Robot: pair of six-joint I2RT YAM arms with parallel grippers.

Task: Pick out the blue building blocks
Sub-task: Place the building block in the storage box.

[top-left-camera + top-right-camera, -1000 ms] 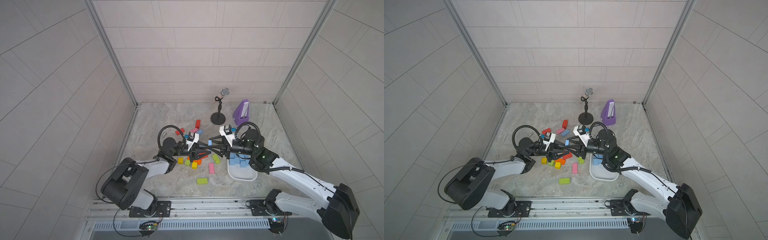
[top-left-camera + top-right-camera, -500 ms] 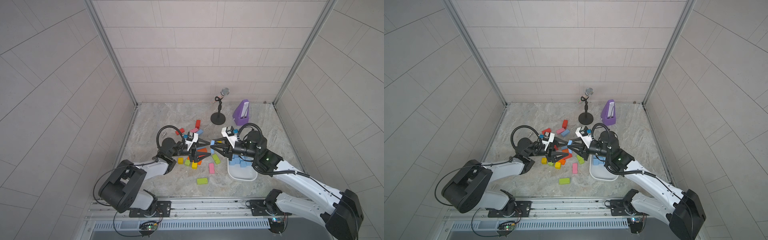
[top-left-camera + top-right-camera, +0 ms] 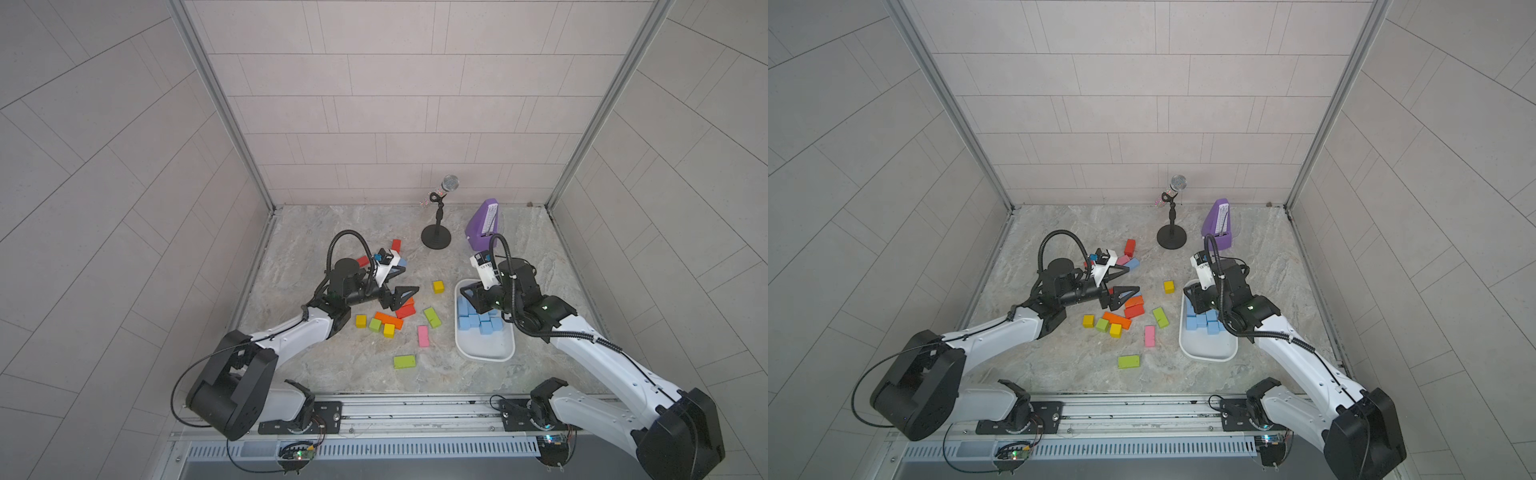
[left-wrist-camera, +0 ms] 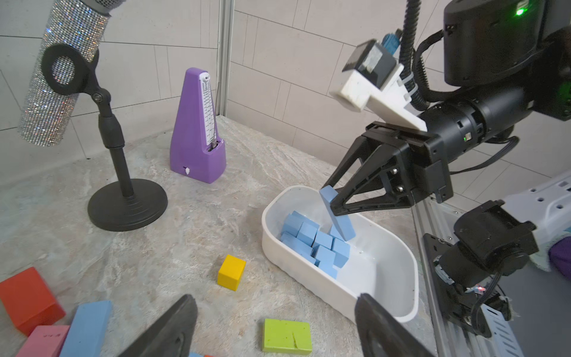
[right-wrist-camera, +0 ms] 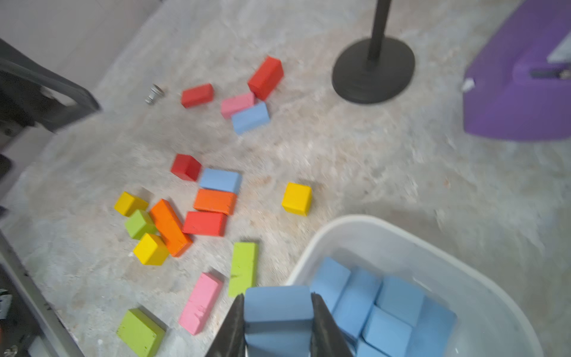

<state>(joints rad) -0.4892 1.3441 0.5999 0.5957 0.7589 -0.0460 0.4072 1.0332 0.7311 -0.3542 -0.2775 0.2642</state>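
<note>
Right gripper [image 4: 329, 197]: clamped on one blue brick [image 4: 341, 222], pinched near its upper end (in the right wrist view both fingers [image 5: 321, 321] lie flat against its sides).
Brick axis: steep, close to upright with a slight lean. The top end points to the upper left of the left wrist frame, and the low end is down inside the tray.
Brick to tray [image 4: 293, 269]: the brick is straight above the tray, inside the rim, at the end nearer the metronome [image 4: 197, 129]. Its low end is at or just above the binned blues [image 4: 312, 244]; I cannot tell whether it touches them.
Coming move (my judgement): open the jaws. No sideways travel is needed, since the drop is straight down. A tall brick let go from its top will probably topple onto the heap or into the bare half of the tray.
Left gripper [image 3: 405, 279]: jaws spread wide with nothing between them, over the mixed blocks at the centre of both top views.
Loose blues: two lie on the table. One [image 5: 220, 180] is beside a red cube [image 5: 185, 167] and against an orange brick [image 5: 215, 201]. The other [image 5: 250, 118] is against a pink brick [image 5: 237, 104], higher in the right wrist frame.
Nearer arm: the left, for both loose blues (the right is busy over the tray, well apart from them).
Progress (judged): most of the blues are already in the tray.
</note>
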